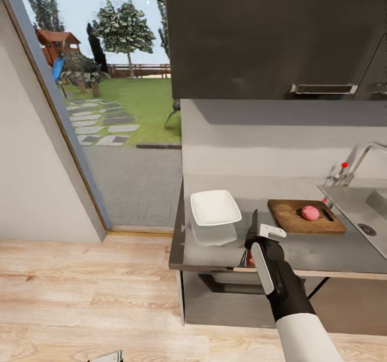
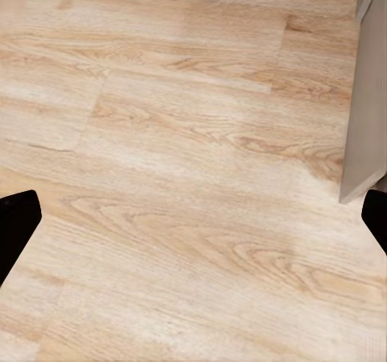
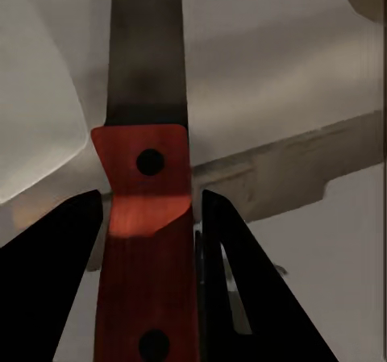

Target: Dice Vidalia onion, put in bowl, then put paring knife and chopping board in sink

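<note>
Head view evenly bright, daylight from the glass opening [image 1: 115,109] at upper left, soft shadow beneath the upper cabinet [image 1: 269,34], glossy reflection on the countertop [image 1: 301,252]; right wrist view dim, close-range soft blur.

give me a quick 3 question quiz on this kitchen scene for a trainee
1. True or false: the onion lies on the chopping board.
2. What does the right gripper hold? A) bowl B) paring knife C) tap lever
3. Which sits closer to the sink: the white bowl or the board?

Key:
1. True.
2. B, the paring knife, fingers either side of its orange-red handle.
3. The board.
</note>
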You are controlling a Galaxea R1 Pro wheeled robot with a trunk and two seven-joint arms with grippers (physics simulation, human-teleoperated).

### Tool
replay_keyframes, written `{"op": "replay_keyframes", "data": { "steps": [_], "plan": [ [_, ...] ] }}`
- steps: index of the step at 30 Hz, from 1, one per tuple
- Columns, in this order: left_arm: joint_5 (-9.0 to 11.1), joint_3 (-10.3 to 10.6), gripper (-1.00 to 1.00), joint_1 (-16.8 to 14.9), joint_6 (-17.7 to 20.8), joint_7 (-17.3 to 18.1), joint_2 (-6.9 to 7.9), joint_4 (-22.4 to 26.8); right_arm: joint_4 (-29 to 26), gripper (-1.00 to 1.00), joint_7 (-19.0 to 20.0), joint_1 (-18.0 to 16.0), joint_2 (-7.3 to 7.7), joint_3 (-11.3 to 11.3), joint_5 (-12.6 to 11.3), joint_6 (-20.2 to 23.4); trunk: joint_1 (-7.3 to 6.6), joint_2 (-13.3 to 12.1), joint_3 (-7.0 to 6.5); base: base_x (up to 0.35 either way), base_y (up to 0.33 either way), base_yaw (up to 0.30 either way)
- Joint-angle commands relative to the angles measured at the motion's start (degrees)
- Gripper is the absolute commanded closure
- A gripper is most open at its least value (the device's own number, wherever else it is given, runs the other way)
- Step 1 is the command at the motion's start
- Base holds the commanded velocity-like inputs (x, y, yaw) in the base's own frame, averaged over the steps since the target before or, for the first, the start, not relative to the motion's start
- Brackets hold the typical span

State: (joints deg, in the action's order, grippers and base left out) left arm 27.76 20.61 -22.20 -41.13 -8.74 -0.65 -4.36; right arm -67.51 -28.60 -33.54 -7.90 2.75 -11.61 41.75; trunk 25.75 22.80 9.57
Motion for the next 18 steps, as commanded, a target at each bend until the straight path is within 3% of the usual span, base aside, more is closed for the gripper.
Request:
{"op": "replay_keyframes", "data": {
  "steps": [1, 18],
  "plan": [
    [0.1, 0.5, -1.0, -0.1, -0.3, -0.3, -0.05, -0.2, -0.1, 1.0, -0.5, -0.1, -0.02, 0.0, -0.6, 0.1, 0.04, 0.1, 0.03, 0.0, 0.0, 0.0],
    [0.1, 0.5, -1.0, -0.1, -0.3, -0.3, -0.05, -0.2, -2.7, 1.0, -0.6, -0.1, 0.08, 0.0, -0.6, 0.2, 0.04, 0.1, -1.45, 0.0, 0.0, 0.0]
  ]
}}
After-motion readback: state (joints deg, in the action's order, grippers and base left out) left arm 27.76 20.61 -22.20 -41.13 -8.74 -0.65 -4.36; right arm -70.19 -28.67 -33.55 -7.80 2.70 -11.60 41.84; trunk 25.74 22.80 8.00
